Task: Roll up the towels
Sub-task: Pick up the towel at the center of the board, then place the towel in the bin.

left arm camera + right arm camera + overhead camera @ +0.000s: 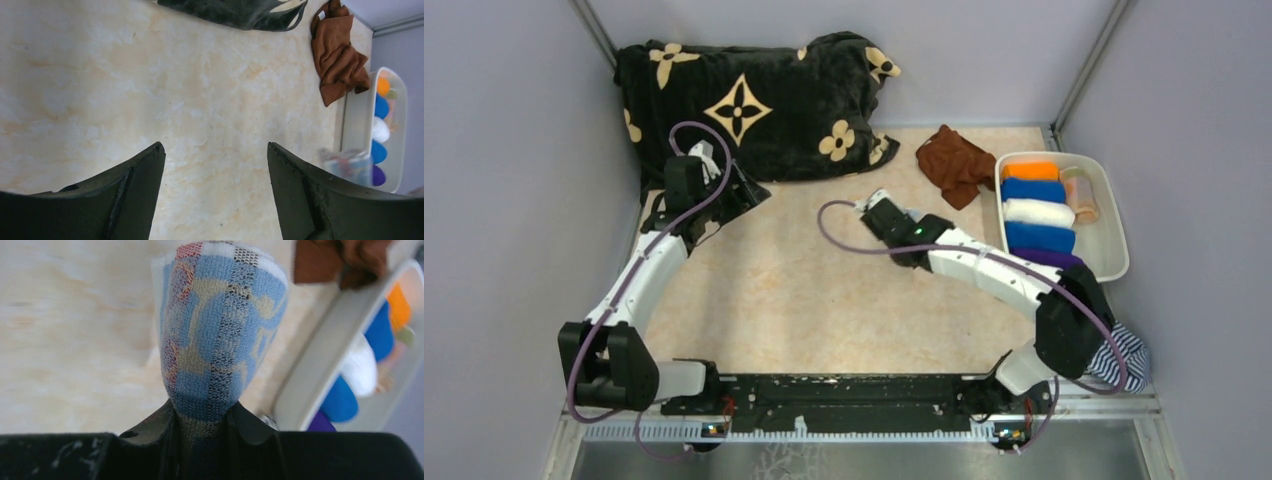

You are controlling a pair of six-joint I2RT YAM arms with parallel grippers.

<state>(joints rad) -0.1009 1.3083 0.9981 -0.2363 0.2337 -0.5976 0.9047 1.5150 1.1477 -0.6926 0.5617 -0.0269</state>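
The right gripper [202, 424] is clamped on the blue printed towel [220, 330]; the left gripper [215, 148] has its fingers apart. The brown towel [954, 165] lies at one o'clock, beside the tray [1116, 215].

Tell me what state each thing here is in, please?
Left arm: jaws open, empty.
Right arm: jaws shut on blue checked towel.
Brown towel: crumpled, unrolled, on the table.
Coloured towels: rolled, lined up in the white tray.
Black blanket: bunched at the back.
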